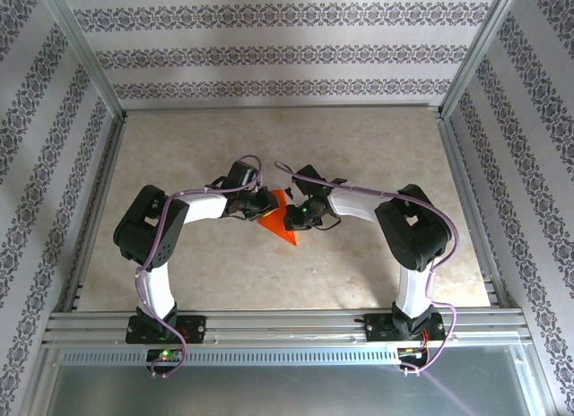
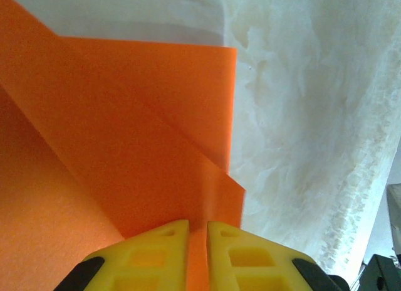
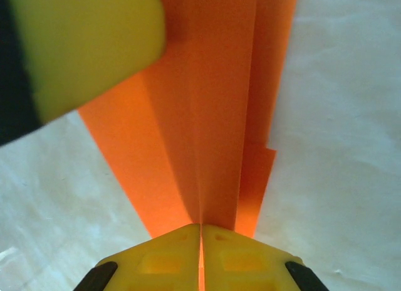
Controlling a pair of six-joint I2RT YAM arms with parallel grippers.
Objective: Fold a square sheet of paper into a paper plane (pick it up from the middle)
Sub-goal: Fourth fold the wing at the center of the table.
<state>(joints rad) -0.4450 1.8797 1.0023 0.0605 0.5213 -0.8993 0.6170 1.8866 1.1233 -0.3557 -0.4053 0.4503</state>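
We see both arms meeting over the middle of the bench [image 1: 377, 156], with the folded orange paper [image 1: 280, 226] between them. Our left gripper [image 2: 197, 227] is slightly open at the paper's layered edge, its yellow pads nearly together. Our right gripper [image 3: 200, 228] is clamped on a central crease. The paper's pointed tip aims toward the near side.
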